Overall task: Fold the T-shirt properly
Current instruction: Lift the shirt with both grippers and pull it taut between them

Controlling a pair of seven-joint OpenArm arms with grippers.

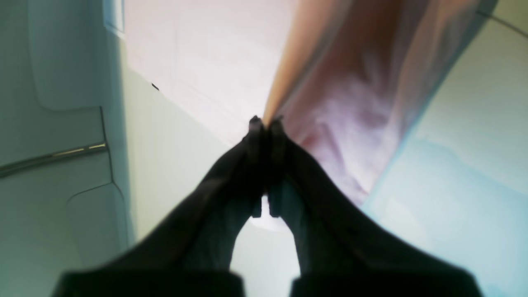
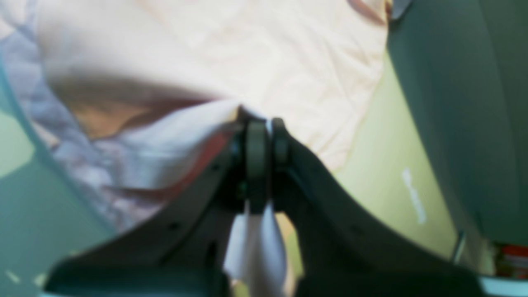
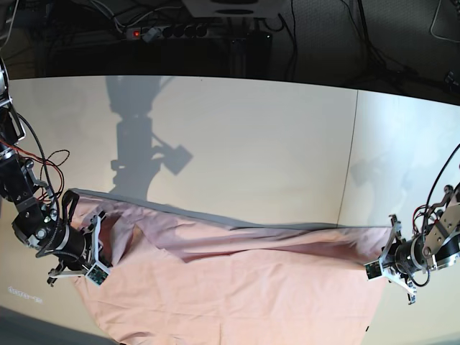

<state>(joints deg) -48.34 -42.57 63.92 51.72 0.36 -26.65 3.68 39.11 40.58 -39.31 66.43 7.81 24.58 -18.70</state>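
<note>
Base view: a large pale pink T-shirt [image 3: 215, 287] lies across the near part of a light table [image 3: 251, 144], running past the bottom of the picture. Its far edge forms a long, loose fold between two robot arms. At the picture's left, the right gripper [image 3: 99, 267] is over one end of the fold; at the picture's right, the left gripper [image 3: 374, 269] is at the other end.

In the left wrist view, the black fingers [image 1: 277, 144] are pressed together on the T-shirt, pinching a raised ridge of cloth that stretches up and away from their tips. More of the fabric spreads out on both sides of the ridge.

In the right wrist view, which is blurred, the fingers [image 2: 258, 161] are also closed, pinching a gathered piece of the T-shirt. A pale flap hangs below them, and loose, rumpled folds lie to the picture's left.
</note>
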